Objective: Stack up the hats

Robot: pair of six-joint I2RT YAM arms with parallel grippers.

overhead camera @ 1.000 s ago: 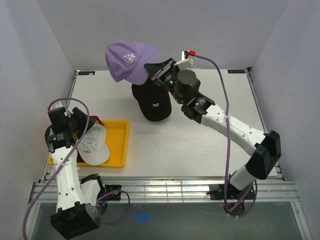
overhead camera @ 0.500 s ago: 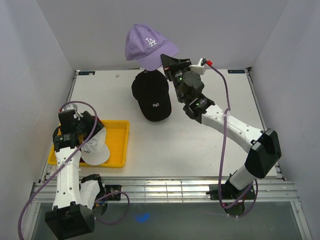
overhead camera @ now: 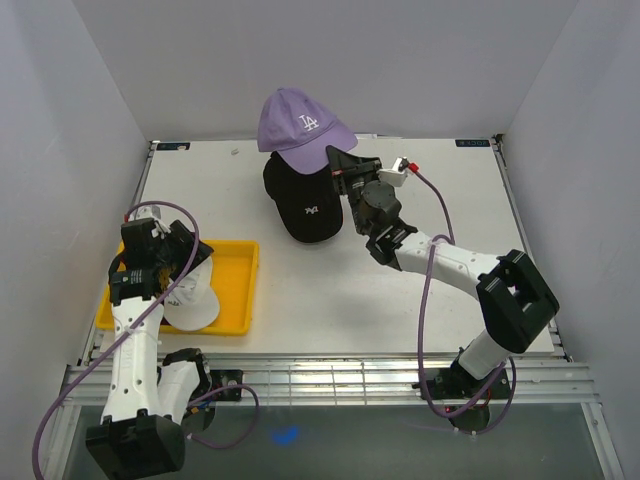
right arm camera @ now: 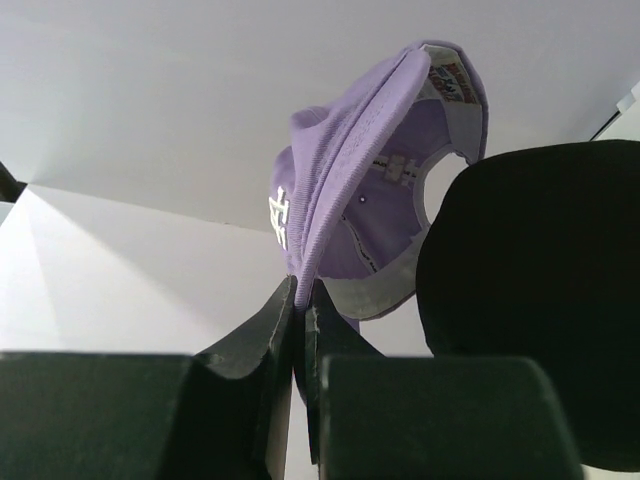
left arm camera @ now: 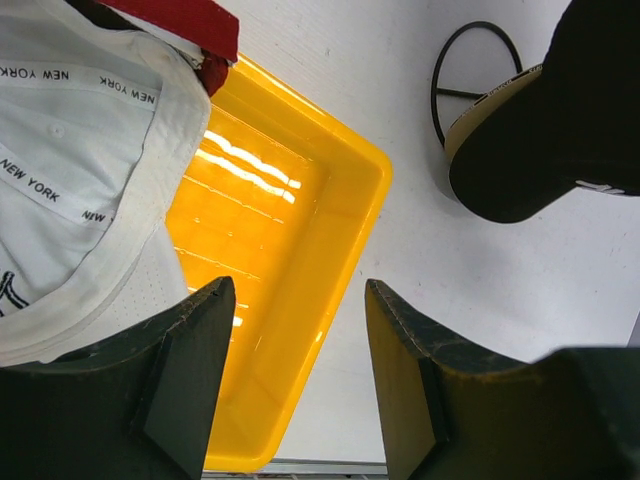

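My right gripper [overhead camera: 335, 165] is shut on the brim of the lavender LA cap [overhead camera: 298, 122], holding it in the air just above and behind the black cap [overhead camera: 303, 198]. The right wrist view shows the fingers [right arm camera: 280, 320] pinching the lavender cap [right arm camera: 350, 190] beside the black cap [right arm camera: 530, 290]. The black cap sits on the wire stand [left arm camera: 470, 75], over a tan cap [left arm camera: 490, 105]. My left gripper [overhead camera: 185, 255] is open and empty over the yellow tray [overhead camera: 235, 290], next to the white New York cap [left arm camera: 70, 180]. A dark red cap [left arm camera: 185, 25] lies under the white one.
The yellow tray [left arm camera: 290, 250] sits at the table's left front. White walls close in the back and both sides. The right arm's purple cable [overhead camera: 425, 300] loops over the table's right half.
My right gripper has lowered the lavender cap and moved it closer over the black cap. My left arm has shifted slightly right over the tray.
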